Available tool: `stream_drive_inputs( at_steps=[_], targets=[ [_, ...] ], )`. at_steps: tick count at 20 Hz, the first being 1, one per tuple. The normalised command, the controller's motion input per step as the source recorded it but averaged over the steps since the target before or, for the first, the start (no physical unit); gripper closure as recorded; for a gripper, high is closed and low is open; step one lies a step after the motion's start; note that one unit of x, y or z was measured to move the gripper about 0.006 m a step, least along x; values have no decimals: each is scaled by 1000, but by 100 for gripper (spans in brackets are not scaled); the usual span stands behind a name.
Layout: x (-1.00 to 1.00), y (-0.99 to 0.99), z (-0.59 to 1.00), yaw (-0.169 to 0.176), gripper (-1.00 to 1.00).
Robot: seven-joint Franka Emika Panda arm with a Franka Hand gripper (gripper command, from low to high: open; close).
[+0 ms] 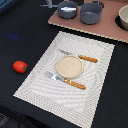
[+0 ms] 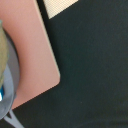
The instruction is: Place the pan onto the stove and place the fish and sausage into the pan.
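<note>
The small dark pan (image 1: 67, 9) stands on the pinkish-brown stove (image 1: 107, 30) at the back, near its end on the exterior view's left. The red tomato (image 1: 20, 66) lies on the dark table, to the exterior view's left of the placemat. The fish is in the pan. A pale grey shape (image 1: 48, 4) at the top edge beside the pan may be part of my gripper; no fingers show. The wrist view shows a rounded corner of the stove (image 2: 35, 55) and a blurred dark round rim (image 2: 9, 75) on it.
A larger grey pot (image 1: 91, 13) stands beside the pan, and another round vessel (image 1: 123, 19) sits at the exterior view's right edge. The striped placemat (image 1: 37, 82) holds a beige plate (image 1: 68, 65), a knife (image 1: 82, 58) and a fork (image 1: 65, 80).
</note>
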Motion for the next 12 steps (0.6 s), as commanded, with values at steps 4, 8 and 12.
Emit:
stream_drive_inputs(
  at_steps=[4, 8, 12],
  targets=[
    [52, -999, 244, 7, -100],
    [101, -994, 137, 15, -100],
    [148, -970, 37, 33, -100]
  ],
)
